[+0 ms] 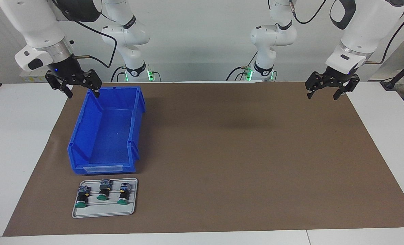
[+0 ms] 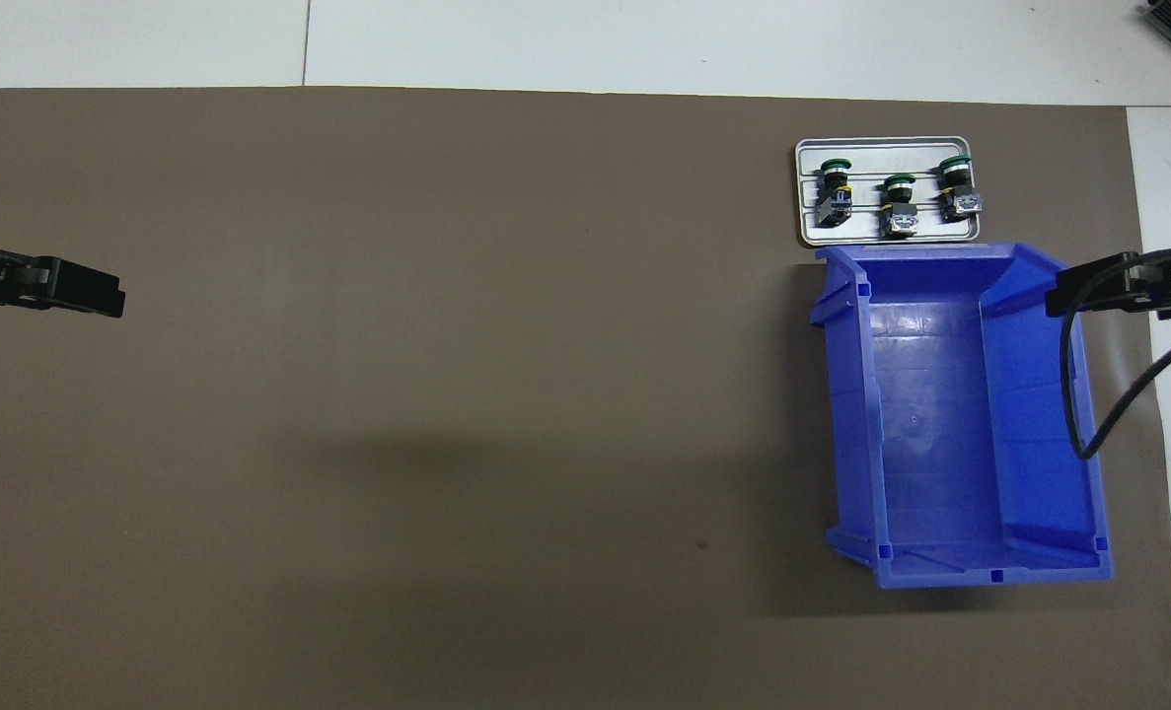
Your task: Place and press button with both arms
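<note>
Three green-capped buttons lie on their sides on a small grey tray point(image 1: 86, 212). Their black bodies point(image 1: 81, 197) point(image 1: 103, 190) have yellow markings. They also show in the overhead view. My right gripper point(image 1: 82, 92) hangs open and empty in the air over the blue bin's point(image 1: 86, 136) outer wall. My left gripper point(image 1: 322, 95) hangs open and empty over the mat's edge at the left arm's end. Neither is close to the buttons.
The blue bin point(image 2: 846, 394) is empty and stands nearer to the robots than the tray point(image 2: 940, 148), almost touching it. A brown mat point(image 1: 239, 153) covers the table. The right arm's black cable point(image 2: 1078, 394) hangs over the bin.
</note>
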You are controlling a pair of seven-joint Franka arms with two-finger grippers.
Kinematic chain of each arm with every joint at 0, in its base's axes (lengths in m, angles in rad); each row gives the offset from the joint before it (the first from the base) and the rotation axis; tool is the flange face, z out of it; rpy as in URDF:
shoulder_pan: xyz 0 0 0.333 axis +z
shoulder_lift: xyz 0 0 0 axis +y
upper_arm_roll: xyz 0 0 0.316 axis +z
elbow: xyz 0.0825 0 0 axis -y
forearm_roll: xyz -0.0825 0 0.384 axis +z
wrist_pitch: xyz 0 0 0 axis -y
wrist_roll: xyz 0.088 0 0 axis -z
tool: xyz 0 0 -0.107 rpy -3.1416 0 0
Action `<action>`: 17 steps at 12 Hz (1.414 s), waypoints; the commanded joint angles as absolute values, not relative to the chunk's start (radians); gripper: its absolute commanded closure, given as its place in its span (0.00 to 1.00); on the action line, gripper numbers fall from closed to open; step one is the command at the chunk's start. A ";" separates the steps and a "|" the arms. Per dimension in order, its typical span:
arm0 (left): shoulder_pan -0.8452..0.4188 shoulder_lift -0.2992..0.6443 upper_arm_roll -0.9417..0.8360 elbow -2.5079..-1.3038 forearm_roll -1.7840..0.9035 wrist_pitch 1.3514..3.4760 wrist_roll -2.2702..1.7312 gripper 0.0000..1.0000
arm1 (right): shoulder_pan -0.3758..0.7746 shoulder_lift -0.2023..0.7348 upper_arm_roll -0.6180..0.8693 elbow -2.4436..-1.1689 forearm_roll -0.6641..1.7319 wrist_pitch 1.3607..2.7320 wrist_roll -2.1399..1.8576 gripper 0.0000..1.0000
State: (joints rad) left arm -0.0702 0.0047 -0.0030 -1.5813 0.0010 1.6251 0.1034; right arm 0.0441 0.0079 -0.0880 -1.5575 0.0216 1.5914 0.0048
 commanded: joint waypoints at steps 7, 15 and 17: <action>-0.072 -0.018 -0.002 -1.592 0.006 1.600 0.109 0.00 | 0.011 0.006 -0.083 -1.608 0.028 1.644 0.011 0.09; -0.072 -0.018 -0.003 -1.597 0.006 1.624 0.118 0.00 | 0.003 0.391 -0.084 -1.542 0.009 2.110 0.026 0.37; -0.071 -0.020 -0.003 -1.598 0.006 1.623 0.121 0.00 | 0.003 0.461 -0.084 -1.510 0.008 2.175 0.032 0.39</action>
State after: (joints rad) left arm -0.0701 0.0002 -0.0045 -1.5813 0.0011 1.6159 0.1064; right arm 0.0048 0.3991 -0.0874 -1.5755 0.0213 2.1511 0.0092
